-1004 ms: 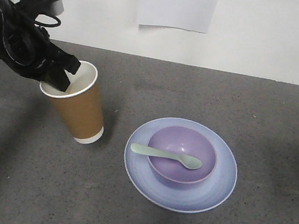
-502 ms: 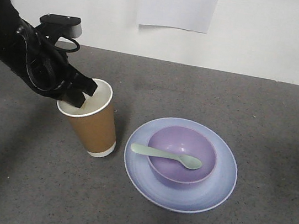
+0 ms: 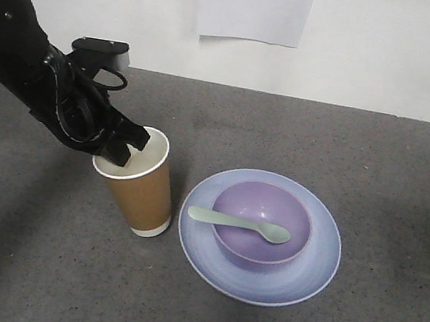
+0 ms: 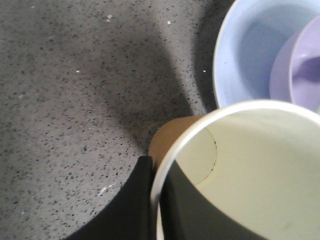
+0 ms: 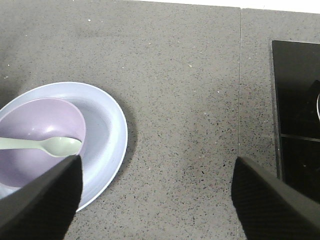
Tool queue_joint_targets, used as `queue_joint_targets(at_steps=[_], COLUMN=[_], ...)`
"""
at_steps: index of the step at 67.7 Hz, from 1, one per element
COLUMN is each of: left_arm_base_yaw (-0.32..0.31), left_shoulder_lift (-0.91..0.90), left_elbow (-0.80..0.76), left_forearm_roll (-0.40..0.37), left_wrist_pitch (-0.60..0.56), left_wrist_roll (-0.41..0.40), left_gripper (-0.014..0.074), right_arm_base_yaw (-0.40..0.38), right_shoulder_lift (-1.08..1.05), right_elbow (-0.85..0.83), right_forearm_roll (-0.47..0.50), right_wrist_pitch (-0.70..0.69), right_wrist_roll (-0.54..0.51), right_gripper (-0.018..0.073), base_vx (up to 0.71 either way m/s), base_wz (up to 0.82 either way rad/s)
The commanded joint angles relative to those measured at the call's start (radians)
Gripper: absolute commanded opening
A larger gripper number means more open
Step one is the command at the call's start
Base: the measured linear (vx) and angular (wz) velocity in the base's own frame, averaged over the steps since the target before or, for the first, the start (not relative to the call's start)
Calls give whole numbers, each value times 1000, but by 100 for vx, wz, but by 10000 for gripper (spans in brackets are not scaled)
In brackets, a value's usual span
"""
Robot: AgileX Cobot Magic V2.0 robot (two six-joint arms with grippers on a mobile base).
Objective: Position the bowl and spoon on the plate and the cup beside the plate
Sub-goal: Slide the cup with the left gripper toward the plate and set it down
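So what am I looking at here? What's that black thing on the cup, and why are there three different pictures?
It's a two-armed robot setting a table. The front picture is shot by a camera facing the grey table. The black thing is the left arm; its gripper pinches the rim of the cup, one finger inside, one outside. The cup is held tilted just left of the plate. On the plate sits the bowl, and the spoon lies across the bowl. The other two pictures come from cameras mounted on the wrists. The left one looks down into the cup, with the dark finger on its outside. The right one shows the right gripper open and empty, above the table beside the plate.
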Motion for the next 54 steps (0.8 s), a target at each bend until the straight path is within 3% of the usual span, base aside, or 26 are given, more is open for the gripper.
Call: queue_joint_targets(at_steps=[1,29,54], left_arm_base_yaw=[-6,-6,-6], left_shoulder_lift=[-33,-25,-25], left_elbow=[-22,-22,-25], left_forearm_roll=[-29,-29,-29], left_wrist_pitch=[-33,-30,-36], left_wrist_roll=[-6,-11,-11], left_gripper=[-7,47,355], right_arm_base_yaw=[-4,-4,-4], right_shoulder_lift=[-2,-2,-2], right_elbow=[-26,-26,-26], right_forearm_roll=[-5,-5,-5], right_wrist_pitch=[-67,-67,-67], right_wrist_roll=[-6,-6,-6], right_gripper=[582,582,582], base_vx=[0,0,0], base_wz=[0,0,0])
